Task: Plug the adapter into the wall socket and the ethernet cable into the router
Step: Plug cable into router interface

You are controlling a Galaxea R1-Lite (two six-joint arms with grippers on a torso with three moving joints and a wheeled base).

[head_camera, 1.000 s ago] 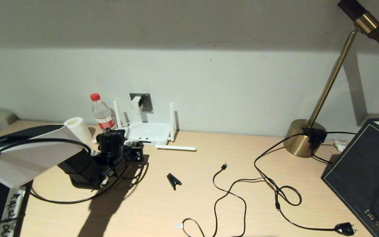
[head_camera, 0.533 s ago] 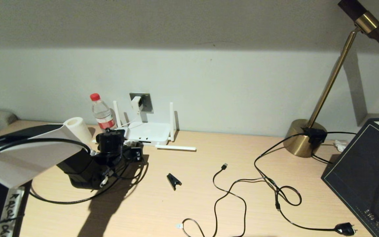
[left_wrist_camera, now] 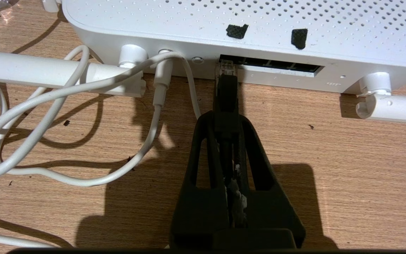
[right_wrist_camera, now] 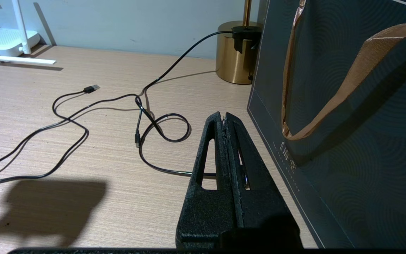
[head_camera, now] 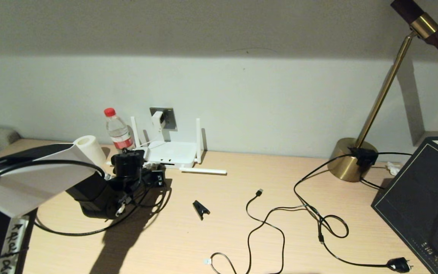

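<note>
The white router (head_camera: pixel 170 153) lies against the wall, and the white adapter (head_camera: pixel 157 120) sits in the grey wall socket (head_camera: pixel 168 116) above it. My left gripper (left_wrist_camera: pixel 226 118) is shut on the black boot of the ethernet cable (left_wrist_camera: pixel 226 93). Its clear connector (left_wrist_camera: pixel 225 67) is at the left end of the router's (left_wrist_camera: pixel 224 21) dark port slot (left_wrist_camera: pixel 280 66); how deep it sits I cannot tell. The cable's black loop (head_camera: pixel 70 232) trails under my left arm. My right gripper (right_wrist_camera: pixel 224 116) is shut on nothing, low beside a dark bag (right_wrist_camera: pixel 347 106).
A water bottle (head_camera: pixel 118 131) and a paper roll (head_camera: pixel 89 148) stand left of the router. The adapter's white cord (left_wrist_camera: pixel 48 116) coils by the ports. A black clip (head_camera: pixel 200 209), a USB-tipped cable (head_camera: pixel 259 192), a cable with a power plug (head_camera: pixel 397 263) and a brass lamp base (head_camera: pixel 350 160) lie to the right.
</note>
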